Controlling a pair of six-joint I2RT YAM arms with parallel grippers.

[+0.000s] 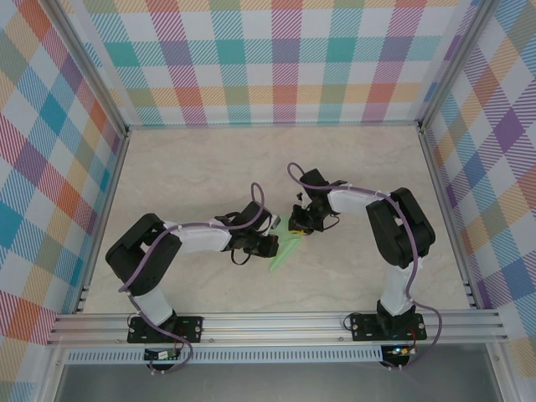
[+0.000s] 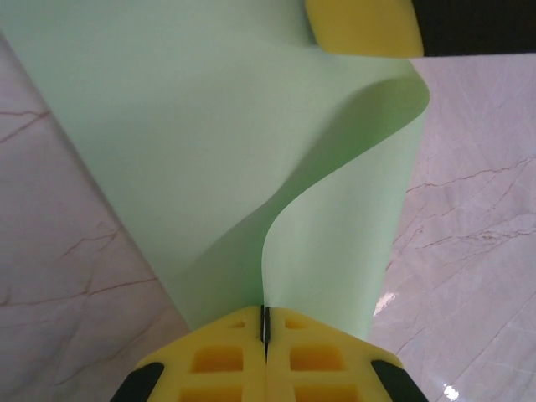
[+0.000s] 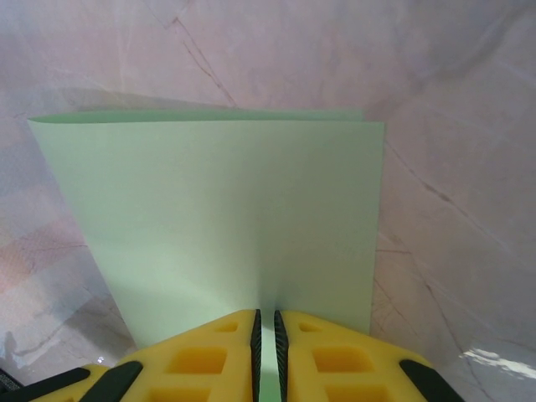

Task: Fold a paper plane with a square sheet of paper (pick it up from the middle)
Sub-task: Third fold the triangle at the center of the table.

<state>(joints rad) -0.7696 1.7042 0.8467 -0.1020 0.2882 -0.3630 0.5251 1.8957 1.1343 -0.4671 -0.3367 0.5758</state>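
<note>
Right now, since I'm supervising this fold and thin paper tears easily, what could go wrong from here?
1. The left hand pinches the paper near its edge, and the right hand is still part open around it. Pulling apart once both grip might tear it or let it slip free.
2. The paper bows in a loose curve by the left hand. Pressing it flat now could set a stray crease.

The top camera looks steeply down from above and behind the arm bases (image 1: 165, 328), far from the sheet of paper (image 1: 286, 248), over the whole surface (image 1: 193, 167). The wrist cameras look past the left hand (image 2: 265, 322) and the right hand (image 3: 266, 322), very near this sheet, which all views share.
</note>
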